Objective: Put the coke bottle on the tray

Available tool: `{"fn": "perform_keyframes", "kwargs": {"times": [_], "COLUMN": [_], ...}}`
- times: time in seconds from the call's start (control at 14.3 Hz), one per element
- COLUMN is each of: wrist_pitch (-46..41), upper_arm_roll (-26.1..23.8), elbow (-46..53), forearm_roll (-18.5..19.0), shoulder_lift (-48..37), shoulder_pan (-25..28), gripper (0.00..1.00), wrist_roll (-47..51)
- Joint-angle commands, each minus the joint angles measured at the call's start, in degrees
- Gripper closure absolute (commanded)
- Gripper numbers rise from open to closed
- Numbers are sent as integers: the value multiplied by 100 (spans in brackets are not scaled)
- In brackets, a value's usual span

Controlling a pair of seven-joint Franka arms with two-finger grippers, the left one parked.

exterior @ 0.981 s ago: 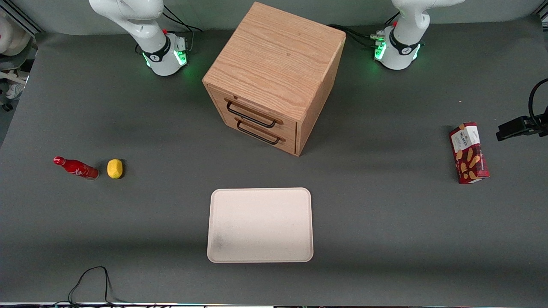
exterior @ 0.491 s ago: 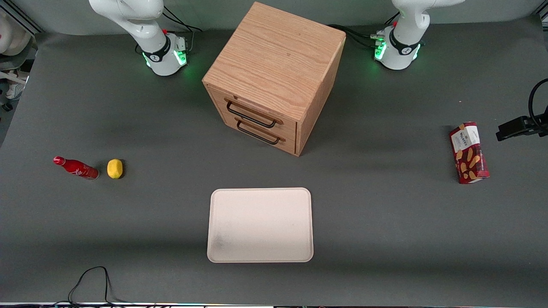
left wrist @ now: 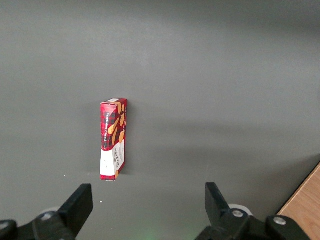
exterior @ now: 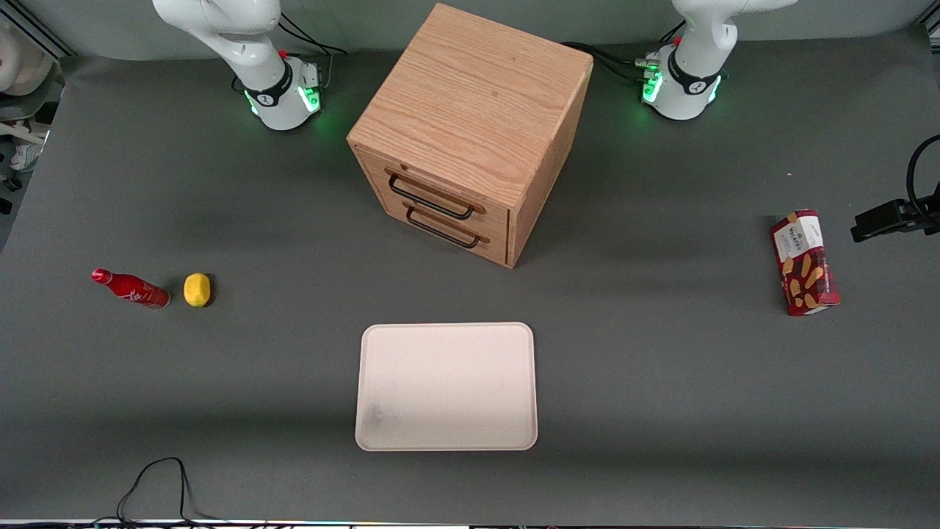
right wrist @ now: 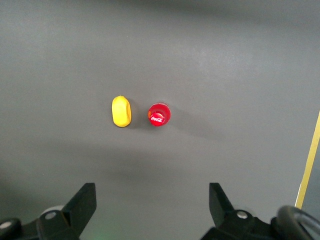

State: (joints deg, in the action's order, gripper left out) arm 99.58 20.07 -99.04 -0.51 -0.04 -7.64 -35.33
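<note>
The right arm's black two-finger gripper [right wrist: 152, 205] is held high above the table with its fingers spread wide and nothing between them. Seen straight down from the wrist camera, the small all-red coke bottle with a red cap and white script logo [right wrist: 159, 115] is found standing upright on the dark grey table mat [right wrist: 225, 60], its cap turned toward the camera, well apart from the fingertips. Just beside it, but not touching, a small yellow oval fruit [right wrist: 121, 111] is seen. In the front view the coke bottle [exterior: 131, 287] is placed toward the working arm's end of the table, at roughly ten o'clock from the large flat cream-white rectangular tray with rounded corners [exterior: 446, 438], which is well apart from it and carries nothing. A light oak two-drawer cabinet with black handles [exterior: 470, 132] is set at twelve o'clock from the tray, and a dark-red snack box with biscuit pictures [exterior: 804, 262] lies toward the parked arm's end. The approach step is judged to be in hand, no grasp having been made. A descent centred over the cap is called for next, with the fingers kept off the fruit.
</note>
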Motion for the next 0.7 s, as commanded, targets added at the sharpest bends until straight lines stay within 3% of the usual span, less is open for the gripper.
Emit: {"fn": "perform_keyframes", "kwargs": {"times": [0.0,0.63], "wrist_pitch": [141,579], "upper_arm_roll": [32,32], "elbow": [-186,-467], "forearm_roll": [-19,-19], "shoulder_lift": [-180,-93], "shoulder_pan": [61,61], "gripper": [0,0], "wrist_roll": [-114,-123]}}
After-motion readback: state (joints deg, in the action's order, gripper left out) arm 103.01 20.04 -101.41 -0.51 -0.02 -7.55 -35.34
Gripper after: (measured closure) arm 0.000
